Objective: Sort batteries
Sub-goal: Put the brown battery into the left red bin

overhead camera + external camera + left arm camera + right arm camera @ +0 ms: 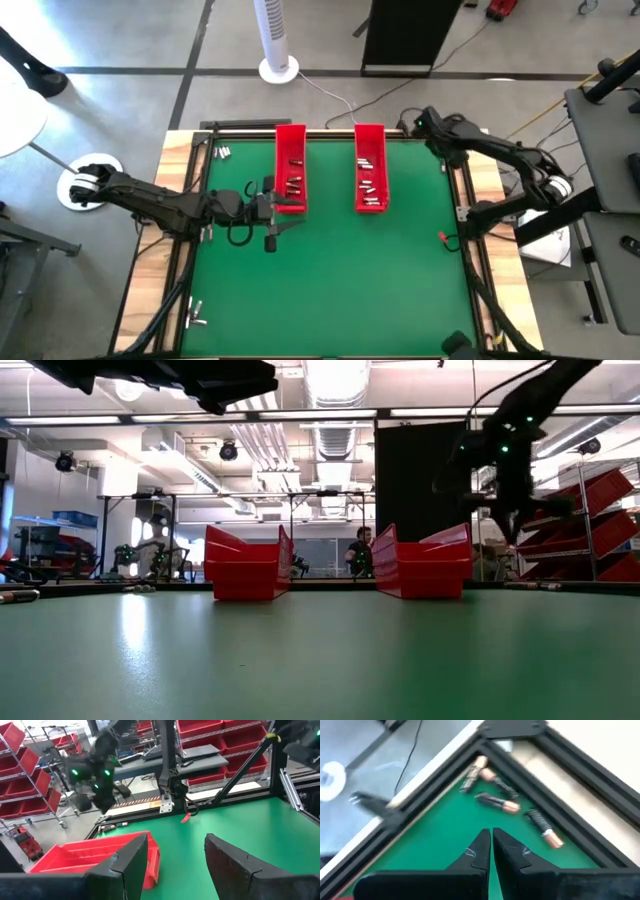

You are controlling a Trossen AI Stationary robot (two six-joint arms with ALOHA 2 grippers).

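Right gripper hovers at the table's far right corner, fingers pressed together on nothing; loose batteries lie just ahead, tucked against the corner frame. To pick well: reopen, straddle one battery across its width, descend fully before closing. Left gripper, fingers apart and empty, waits beside the left red tray.

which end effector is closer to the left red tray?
Left. The left end effector sits at the left tray's near end; the right end effector hovers at the far right corner, beyond the right tray.
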